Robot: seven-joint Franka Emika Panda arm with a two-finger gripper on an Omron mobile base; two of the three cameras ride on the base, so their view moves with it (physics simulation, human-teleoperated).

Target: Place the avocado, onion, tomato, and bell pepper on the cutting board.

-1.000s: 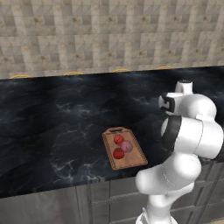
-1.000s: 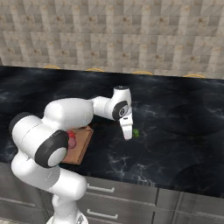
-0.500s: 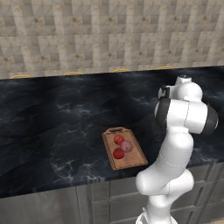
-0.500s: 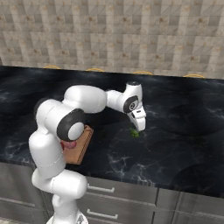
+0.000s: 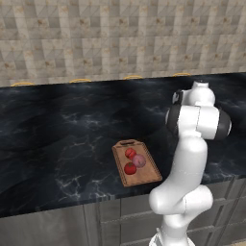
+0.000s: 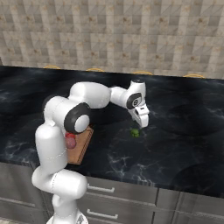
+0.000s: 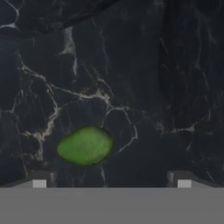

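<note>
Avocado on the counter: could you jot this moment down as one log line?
gripper: open, above avocado | avocado: on counter, not held | cutting board: onion, two red items

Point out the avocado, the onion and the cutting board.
avocado (image 7: pixel 85 145): hand view, middle of its green body.
onion (image 5: pixel 139 160): left base view, centre of the pale pink ball.
cutting board (image 5: pixel 146 176): left base view, bare wood near its front right corner.

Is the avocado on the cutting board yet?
No, the avocado lies on the dark counter below the open gripper, well apart from the cutting board.
</note>
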